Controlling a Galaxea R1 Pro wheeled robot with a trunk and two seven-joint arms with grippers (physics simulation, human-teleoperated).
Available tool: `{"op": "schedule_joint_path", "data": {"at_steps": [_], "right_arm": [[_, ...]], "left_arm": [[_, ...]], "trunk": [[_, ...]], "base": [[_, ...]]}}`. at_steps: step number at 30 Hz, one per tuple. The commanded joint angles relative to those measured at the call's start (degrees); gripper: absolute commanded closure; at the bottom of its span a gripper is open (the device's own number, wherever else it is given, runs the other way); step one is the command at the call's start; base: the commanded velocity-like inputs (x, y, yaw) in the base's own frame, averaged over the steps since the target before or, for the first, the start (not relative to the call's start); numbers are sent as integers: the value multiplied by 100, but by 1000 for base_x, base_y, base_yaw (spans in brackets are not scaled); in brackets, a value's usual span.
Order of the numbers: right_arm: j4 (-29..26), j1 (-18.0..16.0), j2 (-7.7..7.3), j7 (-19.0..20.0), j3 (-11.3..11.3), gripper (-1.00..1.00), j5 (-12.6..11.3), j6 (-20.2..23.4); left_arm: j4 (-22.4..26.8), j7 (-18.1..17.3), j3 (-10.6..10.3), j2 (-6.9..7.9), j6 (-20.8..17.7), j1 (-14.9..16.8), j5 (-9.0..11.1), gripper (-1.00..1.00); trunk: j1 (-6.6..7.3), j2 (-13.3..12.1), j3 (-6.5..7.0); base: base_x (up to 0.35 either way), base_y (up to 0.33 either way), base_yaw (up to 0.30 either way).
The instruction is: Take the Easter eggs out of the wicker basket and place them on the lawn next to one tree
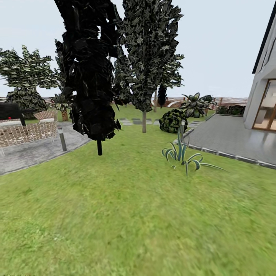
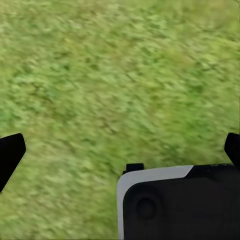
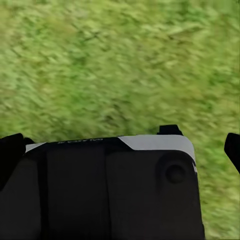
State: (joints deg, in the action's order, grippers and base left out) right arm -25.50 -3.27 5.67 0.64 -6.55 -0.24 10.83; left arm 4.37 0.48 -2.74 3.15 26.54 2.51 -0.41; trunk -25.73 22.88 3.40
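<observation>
Open lawn [image 1: 126, 214] is seen ahead from the head view, bright green and flat, running up to two dark cone-shaped trees [image 1: 92, 69] on thin stems. A spiky striped plant [image 1: 184, 155] stands just off the grey paving [image 1: 230, 138] by the white house [image 1: 264, 88]. A wicker seat [image 1: 27, 132] and a short lamp post [image 1: 62, 138] are seen at the left, on paving of their own. No basket and no eggs are caught here, so their place cannot be told; the robot is judged to be on its way.

The eggs, when found, are expected to be light, hard-shelled and smooth, so likely to roll or slip. They are best taken across the widest middle, with only gentle pressure. The basket is judged light and easily tipped, so it is better reached into from above.

What the head view withholds is given by the wrists. In the left wrist view, two dark tips of the left gripper [image 2: 122, 152] are seen wide apart at either edge, grass between them, nothing held. In the right wrist view the right gripper [image 3: 122, 147] is likewise spread wide and empty above blurred grass. The far garden, fence and sky are given by the head view alone.
</observation>
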Motion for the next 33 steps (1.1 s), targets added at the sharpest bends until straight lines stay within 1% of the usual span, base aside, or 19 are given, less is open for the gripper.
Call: {"op": "schedule_joint_path", "data": {"at_steps": [1, 6, 14, 27, 33], "right_arm": [[-13, 2, 5, 7, -30, -100, -3, 33], [-8, 2, 4, 7, -30, -100, -3, 33], [-7, 2, 4, 6, -30, -100, -1, 33], [-7, 2, 9, 7, -30, -100, -2, 33], [11, 2, 10, 7, -27, -100, -1, 33]], "left_arm": [[-7, 5, -24, 1, 18, 3, -2, -100], [-7, 5, -24, 1, 18, 3, 1, -100], [-7, 5, -24, 1, 18, 3, -3, -100], [-7, 5, -24, 1, 18, 3, 1, -100], [-7, 5, -24, 1, 21, 3, 4, -100]], "trunk": [[-5, 4, -7], [-5, 4, -26], [-5, 4, -32], [-5, 4, -32], [-5, 4, -32]], "base": [[317, 114, 243], [319, 109, 160], [323, 94, 30], [330, 13, 4], [331, 1, 147]]}}
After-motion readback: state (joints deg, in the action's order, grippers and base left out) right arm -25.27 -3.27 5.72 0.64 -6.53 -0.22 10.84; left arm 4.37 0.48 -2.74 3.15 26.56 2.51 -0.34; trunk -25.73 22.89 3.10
